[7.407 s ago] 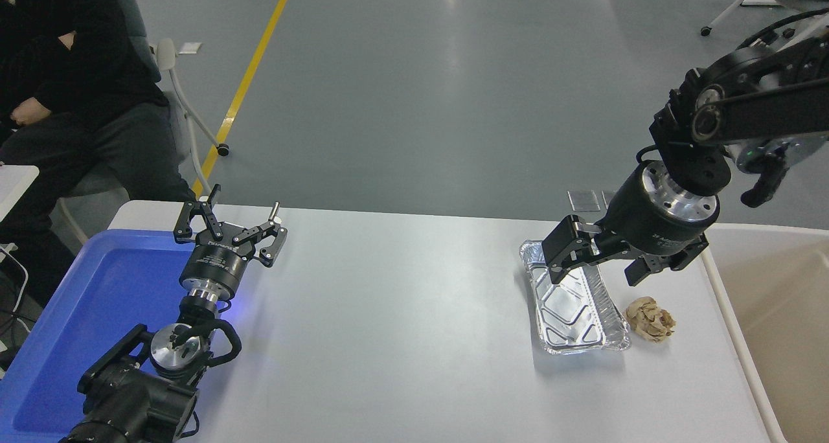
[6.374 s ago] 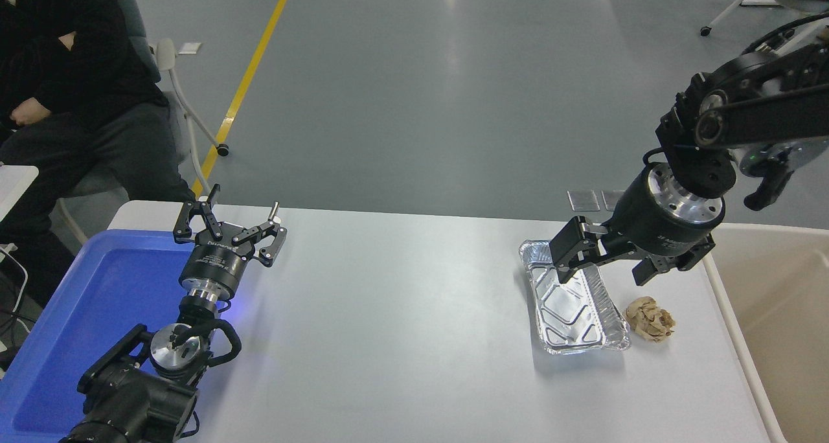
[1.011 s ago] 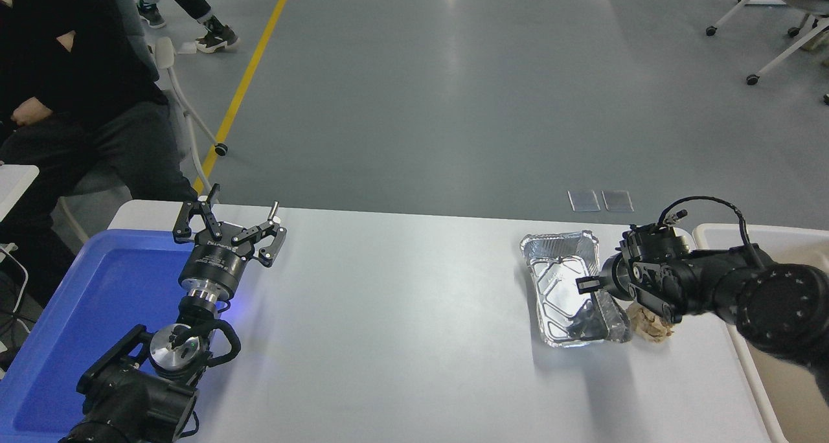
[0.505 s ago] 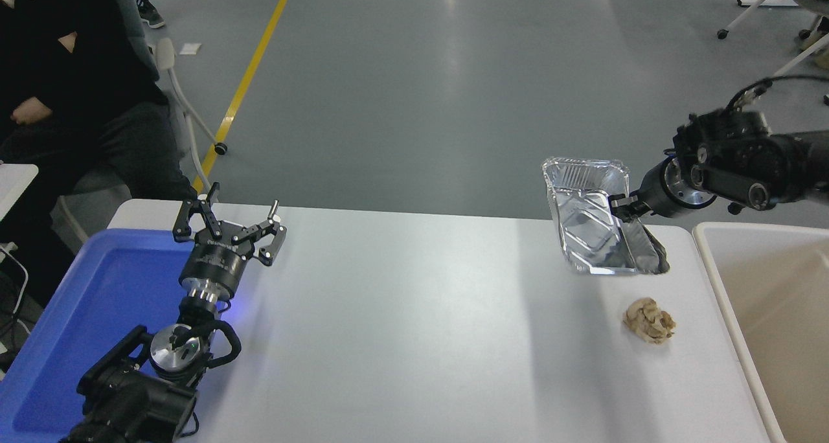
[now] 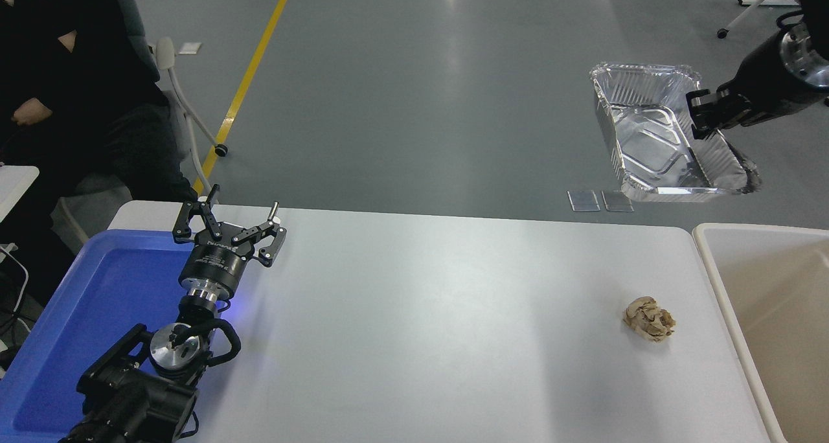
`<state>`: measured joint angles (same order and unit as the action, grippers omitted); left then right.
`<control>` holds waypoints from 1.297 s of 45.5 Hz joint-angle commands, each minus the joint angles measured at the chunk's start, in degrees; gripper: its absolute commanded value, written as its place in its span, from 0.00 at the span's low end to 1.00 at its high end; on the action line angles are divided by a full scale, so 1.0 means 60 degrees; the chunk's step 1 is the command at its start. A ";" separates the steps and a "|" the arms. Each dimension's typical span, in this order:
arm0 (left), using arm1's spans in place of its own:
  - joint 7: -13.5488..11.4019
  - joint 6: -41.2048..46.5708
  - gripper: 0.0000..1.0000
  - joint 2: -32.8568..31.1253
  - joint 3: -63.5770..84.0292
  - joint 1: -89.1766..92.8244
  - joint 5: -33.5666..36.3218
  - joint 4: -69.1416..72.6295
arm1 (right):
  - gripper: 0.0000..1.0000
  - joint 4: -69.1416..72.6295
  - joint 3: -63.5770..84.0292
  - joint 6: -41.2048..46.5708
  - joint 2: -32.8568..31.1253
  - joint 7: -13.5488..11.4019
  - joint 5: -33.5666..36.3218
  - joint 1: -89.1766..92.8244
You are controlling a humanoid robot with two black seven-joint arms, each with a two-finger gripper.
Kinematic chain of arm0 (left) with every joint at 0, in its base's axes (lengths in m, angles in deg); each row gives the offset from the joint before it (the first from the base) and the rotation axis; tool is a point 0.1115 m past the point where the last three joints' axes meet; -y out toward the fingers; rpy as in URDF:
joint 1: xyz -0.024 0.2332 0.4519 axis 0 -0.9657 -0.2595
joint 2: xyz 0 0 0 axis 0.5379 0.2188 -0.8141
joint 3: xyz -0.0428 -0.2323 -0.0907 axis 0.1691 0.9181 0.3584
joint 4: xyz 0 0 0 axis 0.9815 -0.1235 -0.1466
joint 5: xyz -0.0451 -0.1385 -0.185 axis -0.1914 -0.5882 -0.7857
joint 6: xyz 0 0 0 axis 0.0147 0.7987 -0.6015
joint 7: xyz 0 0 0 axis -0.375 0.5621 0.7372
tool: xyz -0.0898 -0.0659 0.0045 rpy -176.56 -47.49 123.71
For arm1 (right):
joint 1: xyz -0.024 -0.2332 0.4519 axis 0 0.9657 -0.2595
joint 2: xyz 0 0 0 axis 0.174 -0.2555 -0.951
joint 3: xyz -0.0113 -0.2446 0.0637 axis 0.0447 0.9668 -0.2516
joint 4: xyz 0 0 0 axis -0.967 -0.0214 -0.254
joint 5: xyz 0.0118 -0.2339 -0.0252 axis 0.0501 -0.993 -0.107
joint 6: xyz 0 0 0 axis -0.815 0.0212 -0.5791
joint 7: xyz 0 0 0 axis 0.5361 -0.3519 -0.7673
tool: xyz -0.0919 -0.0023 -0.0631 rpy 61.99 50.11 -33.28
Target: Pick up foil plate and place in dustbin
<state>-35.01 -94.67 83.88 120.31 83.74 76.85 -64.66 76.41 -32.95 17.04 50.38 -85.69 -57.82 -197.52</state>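
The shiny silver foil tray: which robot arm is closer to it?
Right. The right end effector grips the shiny silver foil tray by its rim, held aloft; the left end effector sits parked far across the white table.

The right arm point(image 5: 787, 67) is running off the frame's upper right edge, so only its wrist and the right gripper point(image 5: 703, 114) are showing. The gripper's fingertips are lying against the foil plate point(image 5: 660, 138), partly hiding its right rim. The dustbin point(image 5: 712, 261) is being cut off by the right and bottom edges. The blue tray point(image 5: 78, 313) is slipping past the lower left corner, partly behind the left arm point(image 5: 142, 378). A seated person point(image 5: 71, 93) at upper left is cropped at the shoulders.
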 commanded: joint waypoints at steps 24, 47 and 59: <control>-0.0001 -0.0009 0.99 0.0000 -0.0001 0.0000 0.0000 0.0000 | 0.00 -1.0317 -0.3113 -0.3694 0.0162 -0.0596 0.5081 0.8600; -0.0001 -0.0009 0.99 0.0000 0.0013 0.0000 0.0000 0.0000 | 0.00 -1.0995 -1.0482 -0.7929 0.1848 -0.1636 0.5258 1.2572; -0.0001 0.0005 0.99 -0.0001 -0.0001 0.0000 0.0000 0.0000 | 0.00 -1.0599 -1.1905 -0.8003 0.2390 -0.1592 0.5258 1.3569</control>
<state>-35.00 -94.70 83.87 120.31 83.74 76.85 -64.66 11.69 -94.20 -28.24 61.58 -94.93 -26.64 -122.85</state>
